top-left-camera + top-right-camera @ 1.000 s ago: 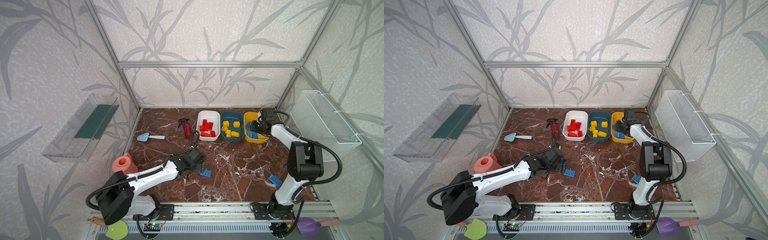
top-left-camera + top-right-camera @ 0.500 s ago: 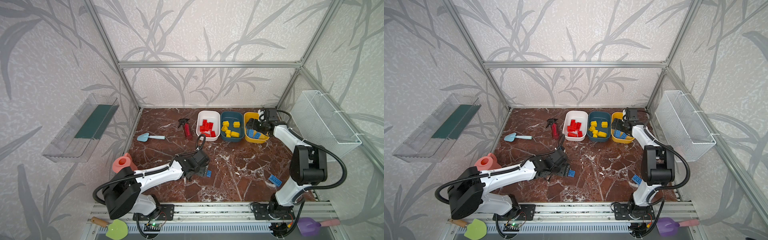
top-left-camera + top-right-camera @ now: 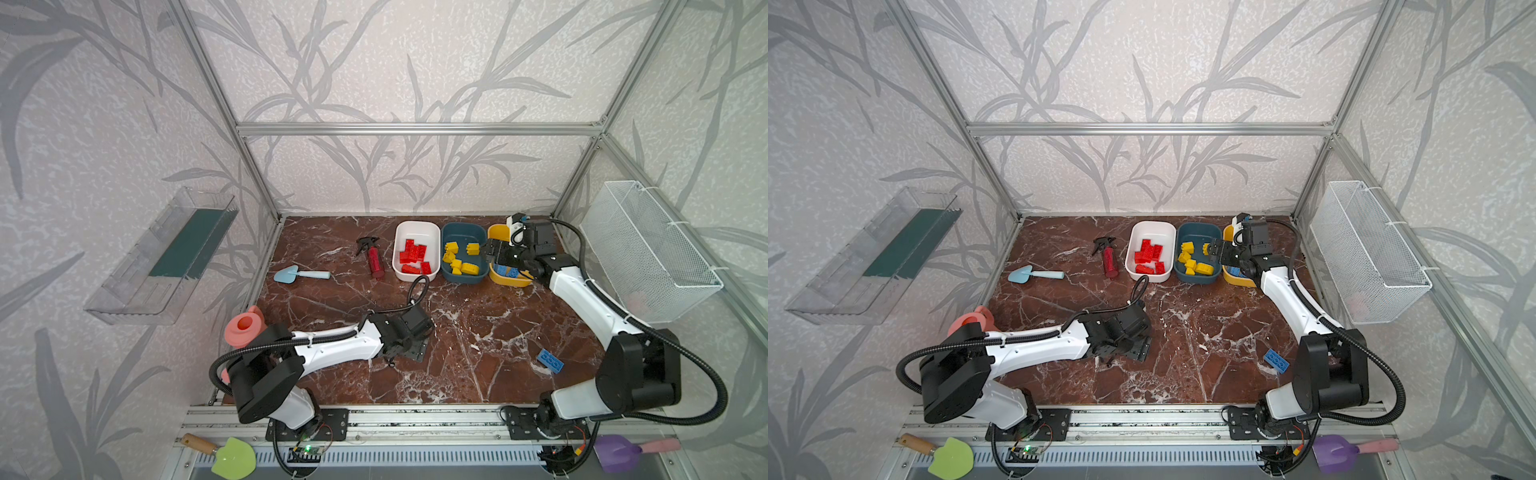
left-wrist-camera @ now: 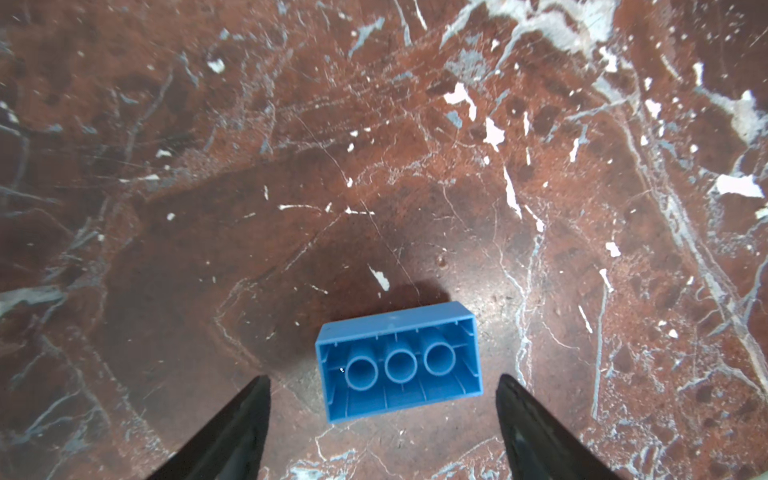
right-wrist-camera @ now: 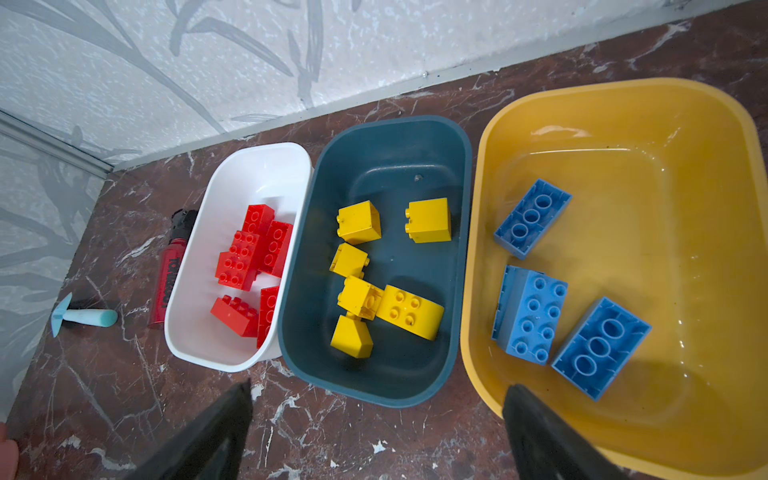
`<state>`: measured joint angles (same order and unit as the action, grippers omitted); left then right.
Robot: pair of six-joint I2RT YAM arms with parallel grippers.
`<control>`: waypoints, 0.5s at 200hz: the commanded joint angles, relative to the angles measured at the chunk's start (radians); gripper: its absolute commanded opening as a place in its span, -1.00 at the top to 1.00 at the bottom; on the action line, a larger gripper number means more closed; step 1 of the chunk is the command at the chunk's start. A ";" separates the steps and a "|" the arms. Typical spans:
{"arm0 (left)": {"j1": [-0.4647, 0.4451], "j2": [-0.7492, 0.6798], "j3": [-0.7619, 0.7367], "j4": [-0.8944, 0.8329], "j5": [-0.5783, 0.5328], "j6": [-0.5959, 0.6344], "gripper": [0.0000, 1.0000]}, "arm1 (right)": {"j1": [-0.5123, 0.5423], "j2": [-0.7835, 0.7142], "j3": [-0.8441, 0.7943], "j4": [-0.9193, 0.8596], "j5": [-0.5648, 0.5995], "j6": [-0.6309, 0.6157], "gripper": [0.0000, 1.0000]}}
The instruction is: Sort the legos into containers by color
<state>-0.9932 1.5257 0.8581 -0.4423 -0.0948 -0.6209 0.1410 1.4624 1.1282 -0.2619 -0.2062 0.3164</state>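
One upturned blue rectangular plastic lego brick [image 4: 399, 361] is found on the red marble desk [image 4: 374, 145], well apart from the yellow plastic tub [image 5: 685, 137] — bracketed by the spread, empty left pincer [image 4: 382, 377], its long axis laid from tip to tip, so the ends would be gripped.

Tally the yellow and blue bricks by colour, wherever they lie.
Yellow bricks: 6, all in the teal tub
Blue bricks: 6, with 4 in the yellow tub and 2 on the table
Total: 12
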 commanded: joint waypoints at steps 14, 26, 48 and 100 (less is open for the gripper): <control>-0.002 0.043 0.025 -0.013 0.032 -0.012 -0.70 | 0.030 -0.040 -0.013 0.000 0.024 -0.023 -0.91; -0.002 0.053 0.028 -0.015 0.035 -0.017 -0.71 | 0.039 -0.042 -0.013 -0.003 0.030 -0.026 -0.91; -0.004 0.067 0.034 -0.013 0.033 -0.022 -0.70 | 0.056 -0.046 -0.016 -0.003 0.040 -0.030 -0.91; -0.005 0.116 0.071 -0.021 0.033 -0.023 -0.52 | 0.077 -0.061 -0.022 -0.008 0.046 -0.031 -0.91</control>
<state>-0.9943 1.6234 0.8997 -0.4416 -0.0574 -0.6315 0.2111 1.4425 1.1164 -0.2638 -0.1730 0.2970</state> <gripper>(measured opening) 0.800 0.955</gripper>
